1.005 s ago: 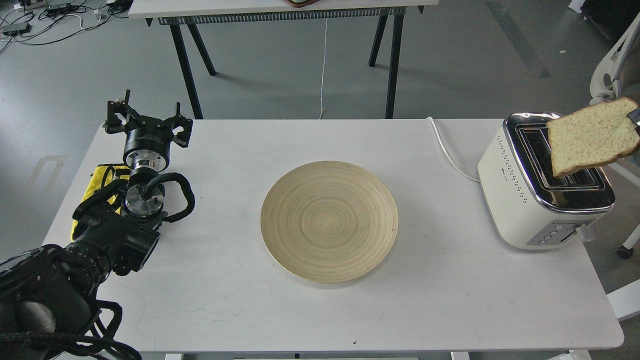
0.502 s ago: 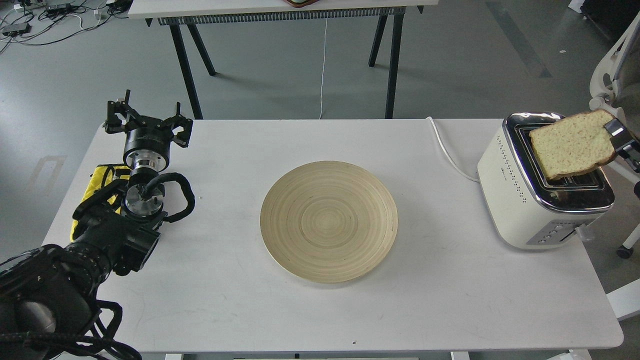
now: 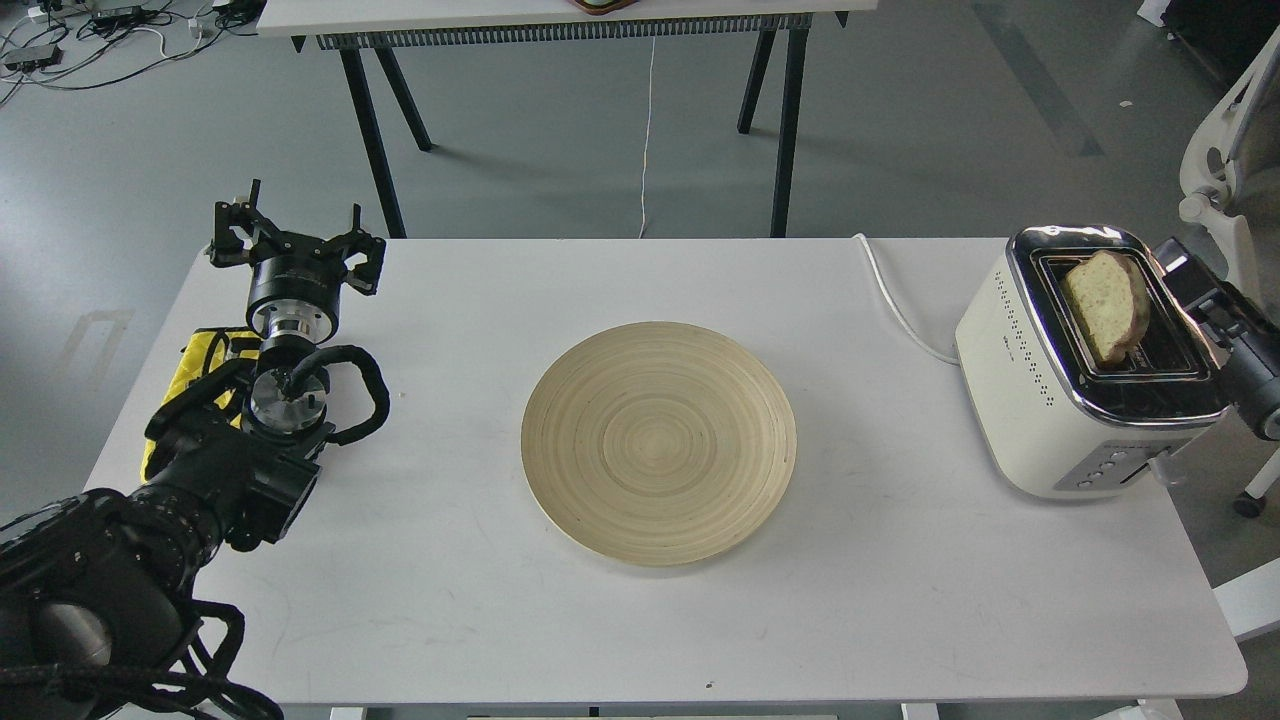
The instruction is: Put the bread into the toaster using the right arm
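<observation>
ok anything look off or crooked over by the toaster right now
Yes: the bread is not fully down. It leans tilted in a slot of the toaster, its rounded top sticking above the chrome rim. The right gripper is beside it. The plate looks fine.

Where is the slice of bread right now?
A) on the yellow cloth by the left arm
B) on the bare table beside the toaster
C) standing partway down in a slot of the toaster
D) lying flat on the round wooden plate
C: the bread stands on edge in the toaster, its top part poking out of the slot, while the plate holds nothing.
</observation>
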Tool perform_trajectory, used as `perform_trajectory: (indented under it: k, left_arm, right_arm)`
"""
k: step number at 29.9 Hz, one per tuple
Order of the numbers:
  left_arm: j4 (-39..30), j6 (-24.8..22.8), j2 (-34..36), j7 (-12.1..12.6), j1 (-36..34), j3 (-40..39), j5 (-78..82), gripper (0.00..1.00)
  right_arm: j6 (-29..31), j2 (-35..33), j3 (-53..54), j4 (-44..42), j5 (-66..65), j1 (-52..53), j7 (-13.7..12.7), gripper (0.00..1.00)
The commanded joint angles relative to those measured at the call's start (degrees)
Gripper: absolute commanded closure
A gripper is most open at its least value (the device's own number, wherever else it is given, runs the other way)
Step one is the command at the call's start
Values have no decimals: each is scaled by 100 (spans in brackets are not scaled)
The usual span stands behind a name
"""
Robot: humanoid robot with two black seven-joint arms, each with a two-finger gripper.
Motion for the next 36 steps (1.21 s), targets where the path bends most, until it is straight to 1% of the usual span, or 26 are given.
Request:
perform_trajectory:
  k: [1,5,8,12,15,19,21,24,27,31,33,36]
  left_arm:
    - [0,-1,0,0,0,0,0,0]
    - [0,-1,0,0,0,0,0,0]
    - [0,-1,0,0,0,0,0,0]
    - [0,-1,0,0,-8,0,0,0]
    - [0,-1,0,0,0,0,0,0]
    - [0,-1,0,0,0,0,0,0]
    - [0,-1,0,0,0,0,0,0]
    - [0,-1,0,0,0,0,0,0]
    - [0,-1,0,0,-8,0,0,0]
    - [0,-1,0,0,0,0,0,0]
    - [0,-1,0,0,0,0,0,0]
    - [0,-1,0,0,0,0,0,0]
  right_arm:
    - [136,-113,143,477,44,175,-14,3]
    - [417,-333,792,1075,131,158,-23,2]
    - [698,-114,1127,1322,587,140,21,2]
    - [927,948,1505,1217,1317,149,48,2]
    - [1243,1643,1786,1077,1581,123,65,2]
    - [1787,2705,2173,463,2020,122,197,2]
    - [2182,3198,2401,94,2389,122,293,2]
    - [2955,3778,2823,-469,3196,96,285,2]
    - [3676,4192,2965,-1206,3822,96,276,2]
    - [4354,4544,3070,-1972,3973,114,294,2]
    - [4539,4711,3193,-2289,3973,114,302,2]
    - [4593,4914,3237,-2580,3973,122,311,2]
